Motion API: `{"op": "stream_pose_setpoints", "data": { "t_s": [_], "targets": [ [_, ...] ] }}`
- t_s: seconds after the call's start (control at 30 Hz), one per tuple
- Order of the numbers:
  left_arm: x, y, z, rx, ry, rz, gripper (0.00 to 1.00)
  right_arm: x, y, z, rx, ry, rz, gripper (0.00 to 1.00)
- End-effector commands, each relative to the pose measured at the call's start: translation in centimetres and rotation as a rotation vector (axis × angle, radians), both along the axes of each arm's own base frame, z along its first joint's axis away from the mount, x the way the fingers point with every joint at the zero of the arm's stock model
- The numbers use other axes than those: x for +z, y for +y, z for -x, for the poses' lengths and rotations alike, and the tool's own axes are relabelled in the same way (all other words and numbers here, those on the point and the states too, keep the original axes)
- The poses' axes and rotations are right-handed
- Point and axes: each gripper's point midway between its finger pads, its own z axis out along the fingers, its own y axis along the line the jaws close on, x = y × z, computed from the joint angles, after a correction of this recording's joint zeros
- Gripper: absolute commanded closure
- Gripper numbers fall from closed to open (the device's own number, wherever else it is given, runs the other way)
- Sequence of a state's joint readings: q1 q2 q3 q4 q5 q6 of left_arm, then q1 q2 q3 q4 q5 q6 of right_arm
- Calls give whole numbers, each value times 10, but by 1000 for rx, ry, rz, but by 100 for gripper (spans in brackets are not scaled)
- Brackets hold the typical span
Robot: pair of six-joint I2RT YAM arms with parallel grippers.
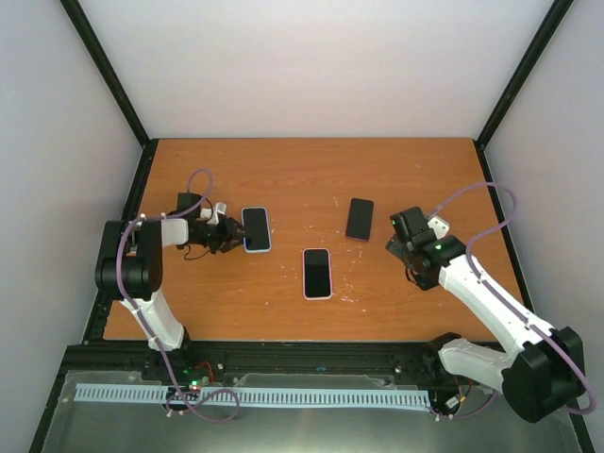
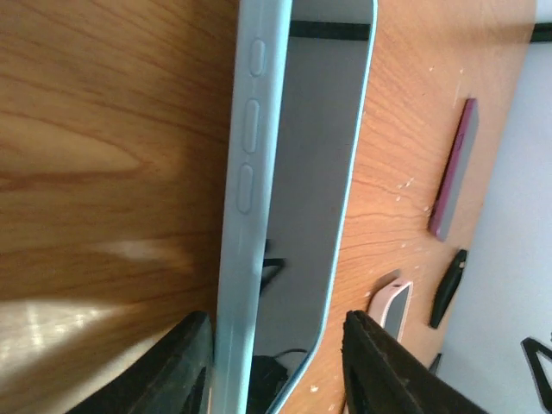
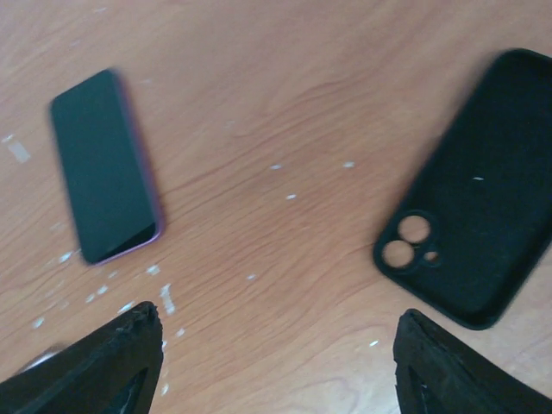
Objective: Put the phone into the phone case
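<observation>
**Left wrist view alone shows the side buttons**

Three oval buttons [image 2: 248,121] run down the edge of the light-blue phone [image 2: 302,172], which lies between the left gripper's [image 2: 276,328] parted fingers (wood shows beside one, so no grip). Only the right wrist view shows the camera cutouts [image 3: 407,241] in the black phone case [image 3: 479,181]; the right gripper [image 3: 276,315] gapes wide, empty. From above, the lilac-edged phone [image 1: 317,273] lies mid-frame on the table [image 1: 283,170], with another phone to its upper right.
</observation>
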State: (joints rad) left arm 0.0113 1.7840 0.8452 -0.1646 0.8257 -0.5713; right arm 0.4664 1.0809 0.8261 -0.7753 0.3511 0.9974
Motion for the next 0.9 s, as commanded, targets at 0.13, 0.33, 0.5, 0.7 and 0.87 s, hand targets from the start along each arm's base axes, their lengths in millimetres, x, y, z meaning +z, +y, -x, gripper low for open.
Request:
{"op": "stream_pose_setpoints", "data": {
  "t_s": [0.13, 0.33, 0.5, 0.7, 0.87],
  "targets": [
    [1, 8, -5, 34, -37, -45, 40, -48, -44, -1, -167, 128, 26, 45],
    [21, 13, -6, 44, -89, -80, 1, -74, -65, -6, -219, 207, 59, 62],
    [53, 16, -4, 40, -159, -113, 0, -89, -79, -5, -254, 250, 83, 68],
    [95, 15, 2, 14, -269, -127, 1, -102, -86, -11, -277, 287, 97, 72],
    [120, 11, 12, -30, -339, -120, 1, -110, -82, -19, -271, 285, 71, 73]
  ]
}}
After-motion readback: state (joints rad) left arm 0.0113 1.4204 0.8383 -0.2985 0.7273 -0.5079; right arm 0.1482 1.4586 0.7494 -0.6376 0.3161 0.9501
